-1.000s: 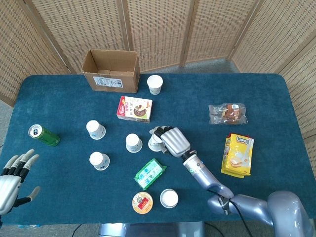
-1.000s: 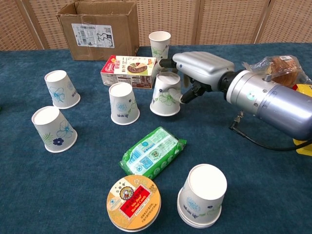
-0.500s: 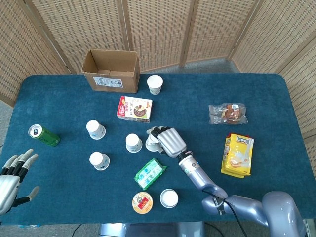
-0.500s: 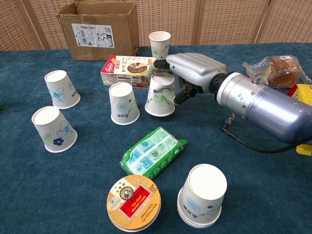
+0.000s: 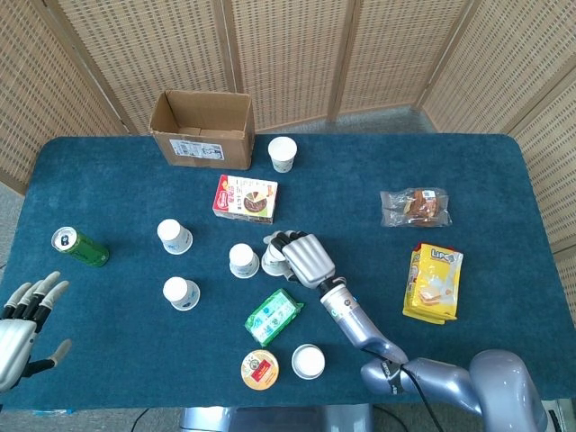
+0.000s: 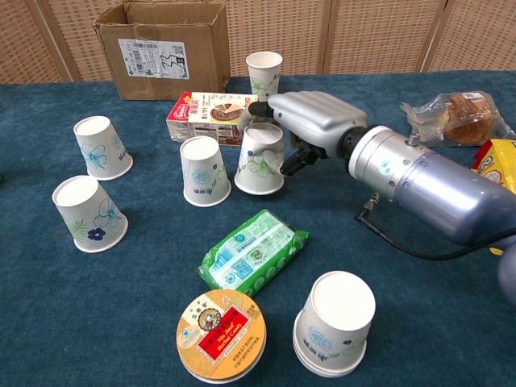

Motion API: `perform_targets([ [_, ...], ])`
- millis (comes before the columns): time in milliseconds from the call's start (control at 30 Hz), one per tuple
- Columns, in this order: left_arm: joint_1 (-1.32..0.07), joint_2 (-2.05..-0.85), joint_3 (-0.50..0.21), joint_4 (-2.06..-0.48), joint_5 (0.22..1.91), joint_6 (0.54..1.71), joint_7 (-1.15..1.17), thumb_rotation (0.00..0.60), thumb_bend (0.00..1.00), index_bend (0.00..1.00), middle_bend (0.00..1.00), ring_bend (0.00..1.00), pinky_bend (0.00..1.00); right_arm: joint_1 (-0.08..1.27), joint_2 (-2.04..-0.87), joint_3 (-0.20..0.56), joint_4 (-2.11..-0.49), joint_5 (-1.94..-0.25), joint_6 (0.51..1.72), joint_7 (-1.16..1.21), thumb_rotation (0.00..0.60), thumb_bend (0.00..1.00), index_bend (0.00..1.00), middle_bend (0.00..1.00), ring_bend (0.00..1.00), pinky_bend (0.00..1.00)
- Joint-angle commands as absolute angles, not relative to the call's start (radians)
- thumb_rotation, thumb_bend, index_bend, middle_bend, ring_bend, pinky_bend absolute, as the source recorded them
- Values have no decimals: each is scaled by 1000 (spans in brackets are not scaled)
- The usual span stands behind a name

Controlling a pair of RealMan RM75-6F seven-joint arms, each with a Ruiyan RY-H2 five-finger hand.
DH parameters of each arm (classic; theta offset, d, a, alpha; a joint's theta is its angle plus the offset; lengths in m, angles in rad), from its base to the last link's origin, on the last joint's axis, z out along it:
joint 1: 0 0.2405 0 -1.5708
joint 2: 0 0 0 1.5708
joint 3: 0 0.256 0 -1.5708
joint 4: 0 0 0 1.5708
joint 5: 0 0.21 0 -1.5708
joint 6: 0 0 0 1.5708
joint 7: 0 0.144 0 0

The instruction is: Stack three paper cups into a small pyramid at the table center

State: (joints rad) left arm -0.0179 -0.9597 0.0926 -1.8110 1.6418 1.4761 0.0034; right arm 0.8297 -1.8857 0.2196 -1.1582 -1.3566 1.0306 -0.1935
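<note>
Two upside-down paper cups sit close together near the middle of the desk (image 5: 135, 378): the held cup (image 6: 260, 160), gripped by the right hand (image 6: 310, 121), and the neighbour cup (image 6: 204, 170) just to its left. In the chest view the held cup leans a little, its top tipped toward the hand, so its rim probably does not lie flat on the cloth.

The main risk, as I judge it, is a knock. A sideways push toward the neighbour cup could topple or shove that light cup, spoiling the base pair. A second risk is squeezing: thin paper may buckle under the fingers (image 6: 256, 110), and a dented cup would stand badly or give poor support to a top cup. Letting go while the cup leans could also leave it rocking or falling onto the snack box (image 6: 211, 115) behind.

The fingers curl over the cup's far upper edge, with the thumb apparently against the near right wall; the palm hides the contact, so how firm the hold is I cannot say for sure. The cup hangs below and to the left of the palm in the chest view.

The left hand (image 5: 25, 322) rests at the desk's near left corner, fingers spread, holding nothing. Two more cups (image 6: 87, 214) stand well apart on the left.
</note>
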Motion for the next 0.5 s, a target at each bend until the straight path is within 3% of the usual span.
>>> perform_targets([
  [33, -18, -959, 92, -1811, 1641, 1476, 2, 600, 371, 0, 0, 0, 0, 828, -1888, 213, -1148, -1365, 1036, -189, 600, 625, 302, 350, 318, 463],
  [233, -18, -958, 93, -1811, 1644, 1478, 0, 600, 371, 0, 0, 0, 0, 820, -1888, 199, -1132, -1376, 1038, -178, 600, 589, 286, 331, 309, 463],
  [367, -17, -958, 93, -1812, 1644, 1479, 2, 600, 370, 0, 0, 0, 0, 816, -1885, 194, -1134, -1380, 1039, -178, 600, 587, 192, 307, 299, 463],
  [500, -17, -958, 95, -1813, 1647, 1479, 2, 600, 371, 0, 0, 0, 0, 815, -1882, 197, -1137, -1377, 1037, -178, 600, 585, 114, 217, 279, 464],
])
